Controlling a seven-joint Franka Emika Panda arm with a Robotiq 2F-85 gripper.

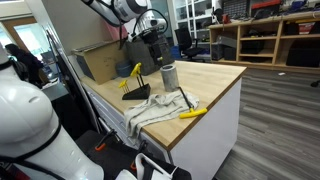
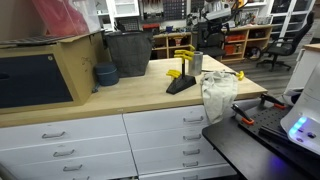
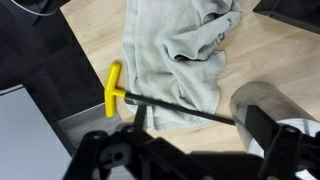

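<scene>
While nothing is gripped by the gripper (image 3: 185, 155), whose fingers (image 3: 105, 150) are seen spread well apart in the wrist view, a yellow-handled T-handle key (image 3: 113, 88) is found lying flat just below it. Its dark shaft is stretched across the gap under the fingers, and its yellow handle is set off to one side. A metal cup (image 3: 262, 105) is seen upright close beside the opposite finger, near the tip of the shaft; whether the two touch cannot be told. Most of the shaft is carried by a crumpled grey towel (image 3: 175, 55), which is spread out beyond the gripper and, in an exterior view, is draped over the front edge of the wooden countertop (image 1: 215, 75). In both exterior views the gripper is shown hanging above the cup, clear of it. On the cup's far side from the key, a black stand (image 1: 137, 92) bearing several more yellow-handled tools (image 1: 133, 72) is placed near the gripper. Farther along the counter, well apart from the gripper, a black bin (image 2: 127, 55), a blue bowl (image 2: 105, 74) and a cardboard box (image 2: 45, 70) are set.
</scene>
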